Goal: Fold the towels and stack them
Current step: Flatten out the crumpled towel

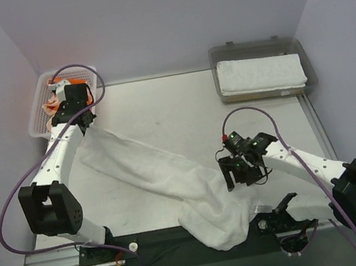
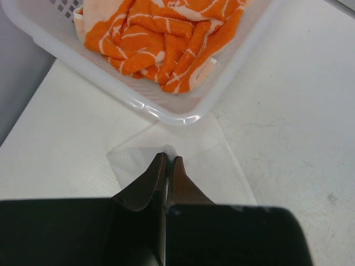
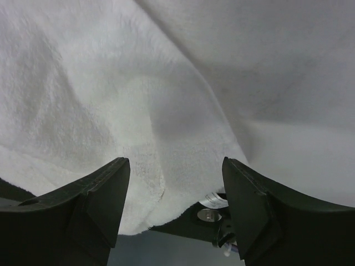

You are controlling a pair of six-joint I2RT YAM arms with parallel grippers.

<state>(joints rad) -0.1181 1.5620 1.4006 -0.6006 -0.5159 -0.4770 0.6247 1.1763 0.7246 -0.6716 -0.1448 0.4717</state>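
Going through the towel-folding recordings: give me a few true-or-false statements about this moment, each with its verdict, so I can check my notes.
1. The left end effector is shut on a corner of the spread white towel. True.
2. The basket is empty. False: an orange-and-white towel lies crumpled in it.
3. The grey tray holds a folded white towel. True.
4. The right end effector has clamped the spread white towel. False: its jaws stand open, with the towel's edge in front of them.
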